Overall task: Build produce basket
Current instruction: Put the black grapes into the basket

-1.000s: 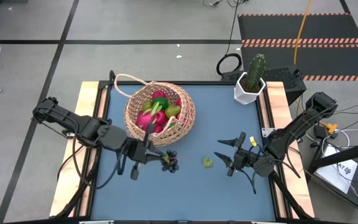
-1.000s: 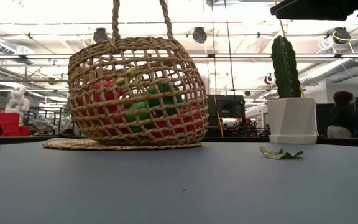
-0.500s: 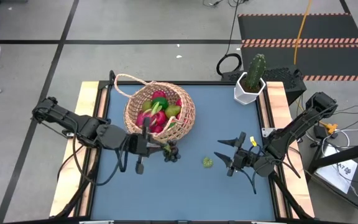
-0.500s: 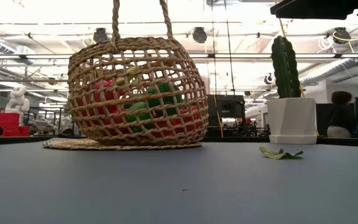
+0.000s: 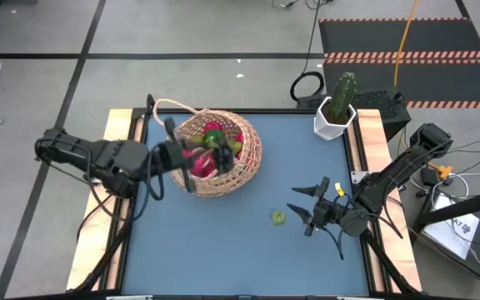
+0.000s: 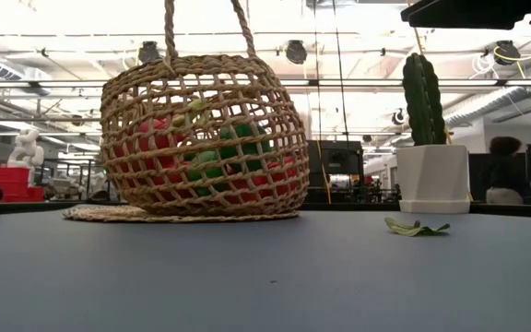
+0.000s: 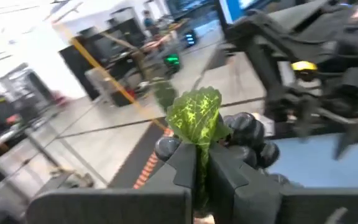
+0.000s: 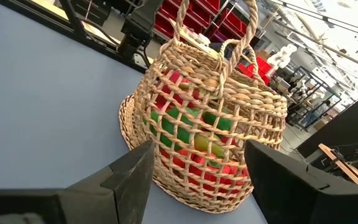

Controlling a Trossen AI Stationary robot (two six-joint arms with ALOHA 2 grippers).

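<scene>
The round woven basket (image 5: 215,154) stands on the blue table left of centre and holds red, pink and green produce (image 5: 211,137); it also shows in the low view (image 6: 201,138) and the right wrist view (image 8: 210,124). My left gripper (image 5: 207,152) reaches level over the basket's mouth, shut on a dark grape bunch (image 7: 247,134) with a green leaf. My right gripper (image 5: 302,208) hangs open over the table's right part, pointing toward the basket, with nothing between its fingers (image 8: 129,174). My left gripper pinches the grape bunch's green leaf (image 7: 194,124) between its two fingers, and the leaf's top sticks out above them. The fingers lie level and come from the table's left. The dark grapes sit just beyond the fingertips, lifted clear above the fruit in the basket.
A white pot with a cactus (image 5: 337,112) stands at the far right corner. A small green piece (image 5: 279,217) lies on the table just left of my right gripper, flat in the low view (image 6: 416,226). The basket's loop handle (image 5: 169,112) leans left.
My left gripper has risen and gone toward the far edge, tipping from a downward slant to level. It has carried the grape bunch from above the table in front of the basket up over the basket's mouth. The basket's handle has shifted slightly.
</scene>
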